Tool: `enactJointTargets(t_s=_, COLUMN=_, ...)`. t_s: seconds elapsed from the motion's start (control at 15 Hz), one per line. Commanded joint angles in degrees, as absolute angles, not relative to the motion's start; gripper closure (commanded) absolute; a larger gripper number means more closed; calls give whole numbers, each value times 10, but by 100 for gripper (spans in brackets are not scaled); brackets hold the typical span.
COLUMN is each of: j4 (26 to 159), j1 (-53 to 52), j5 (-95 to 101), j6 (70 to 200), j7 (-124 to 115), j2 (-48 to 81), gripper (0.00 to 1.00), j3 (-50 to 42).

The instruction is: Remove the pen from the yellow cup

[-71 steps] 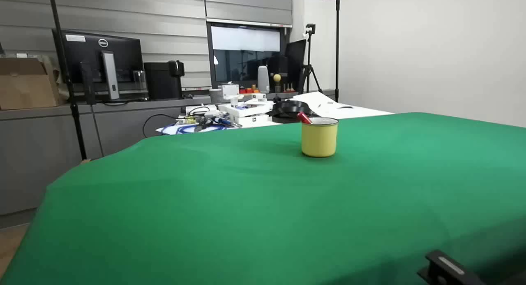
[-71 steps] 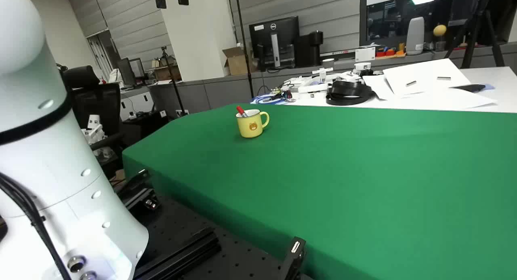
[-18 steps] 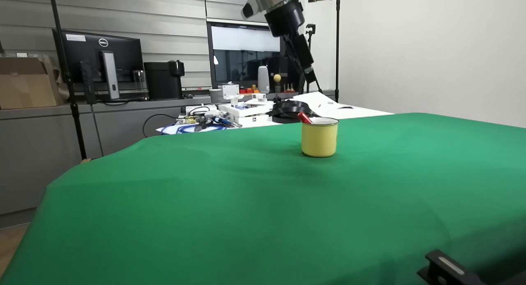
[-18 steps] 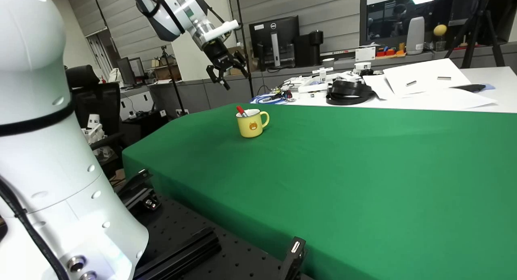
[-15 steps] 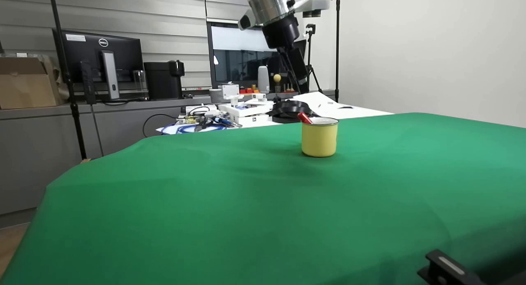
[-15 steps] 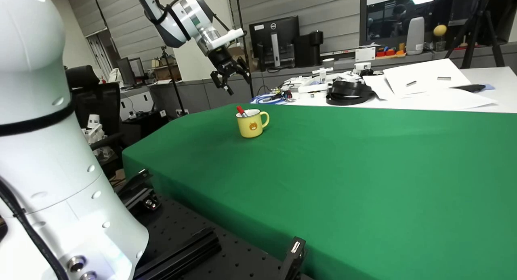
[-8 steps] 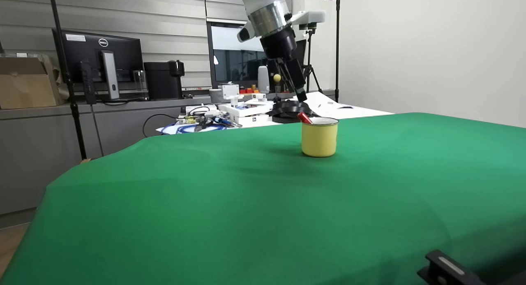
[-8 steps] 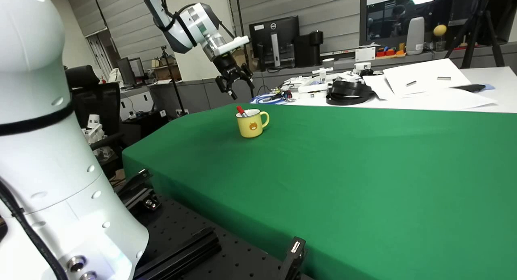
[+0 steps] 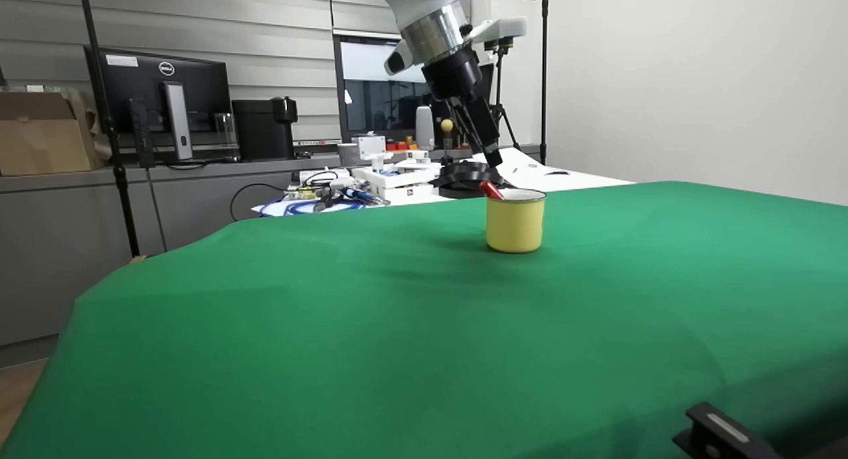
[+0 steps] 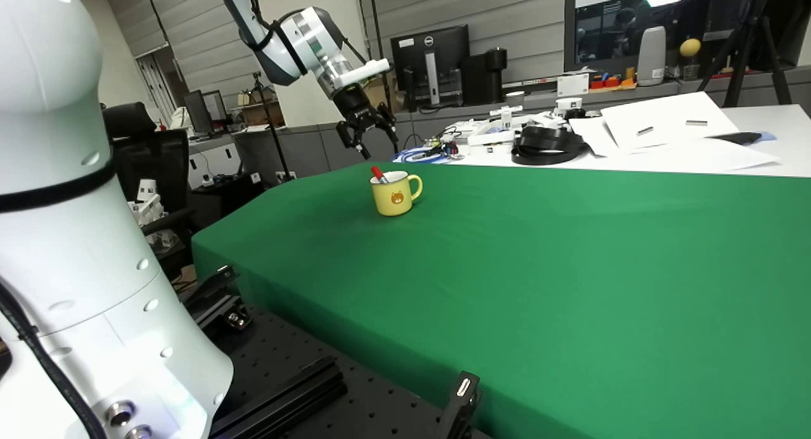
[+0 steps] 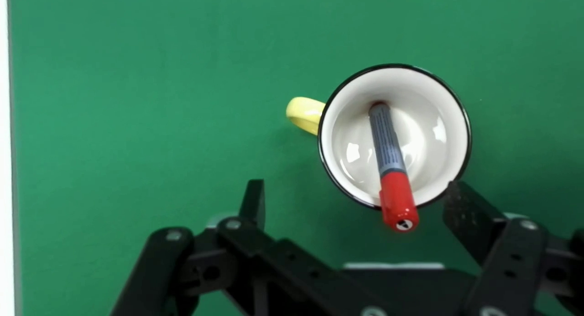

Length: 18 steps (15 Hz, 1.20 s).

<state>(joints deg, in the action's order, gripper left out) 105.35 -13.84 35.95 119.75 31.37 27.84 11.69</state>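
The yellow cup [image 9: 514,226] stands upright on the green table and also shows in an exterior view [image 10: 391,201] with its handle and a bear face. The pen [image 11: 398,188] leans inside the cup in the wrist view, its red cap sticking out over the black rim and its grey body inside. The red cap also shows in both exterior views [image 9: 491,190] [image 10: 377,173]. My gripper [image 10: 381,149] is open and empty, tilted, above the cup and apart from it. In the wrist view its fingertips [image 11: 356,184] lie on either side of the pen's cap, the right one nearer.
The green table [image 10: 570,268] has its edge near the cup on the far side. Behind it a white table [image 10: 690,154] holds papers, a black coil [image 10: 548,146] and cables. Black brackets [image 10: 461,401] stand at the near table edge by the robot base.
The arm has come down from the top of the views toward the cup, the gripper staying open. In the last half second it has shifted only slightly. The cup and pen have not moved.
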Motion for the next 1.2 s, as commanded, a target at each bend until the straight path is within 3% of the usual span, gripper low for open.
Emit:
enactJointTargets(t_s=0.0, j4=1057, j1=-142, j5=358, j6=1184, j7=312, j2=278, gripper=0, j3=117)
enactJointTargets(t_s=1.13, j4=1062, j1=-152, j5=362, j6=1171, j7=308, j2=294, gripper=0, j3=116)
